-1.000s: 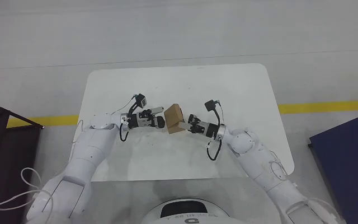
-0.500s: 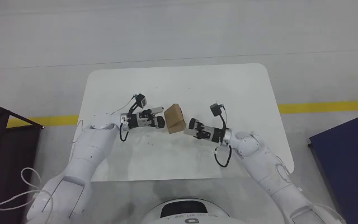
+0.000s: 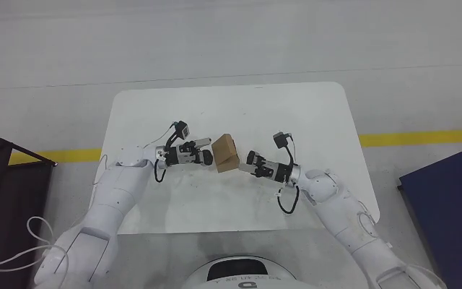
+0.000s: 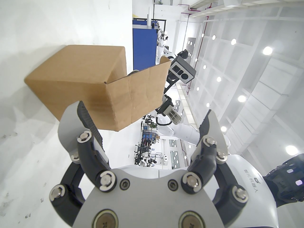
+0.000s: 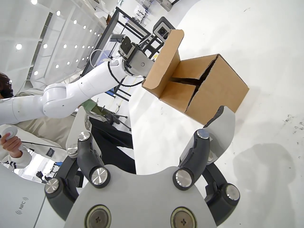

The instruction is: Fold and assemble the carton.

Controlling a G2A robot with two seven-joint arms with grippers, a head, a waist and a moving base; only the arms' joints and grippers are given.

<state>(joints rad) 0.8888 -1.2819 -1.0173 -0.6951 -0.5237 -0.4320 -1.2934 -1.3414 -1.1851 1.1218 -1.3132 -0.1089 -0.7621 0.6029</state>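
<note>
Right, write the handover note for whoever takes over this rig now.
Left gripper: jaws open, holding nothing, close beside the carton; contact unclear.
Right gripper: jaws open, empty, just short of the carton on the opposite side.
Carton: on the white table between the two grippers, body squared up.
Done: two end flaps are folded in, with a gap between them.
Left: one long flap stands out from that end, unfolded; it probably goes down next, then close the carton.

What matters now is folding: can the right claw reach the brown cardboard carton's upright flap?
Probably yes: the open right claw faces the brown cardboard carton, its upright flap unobstructed.
</note>
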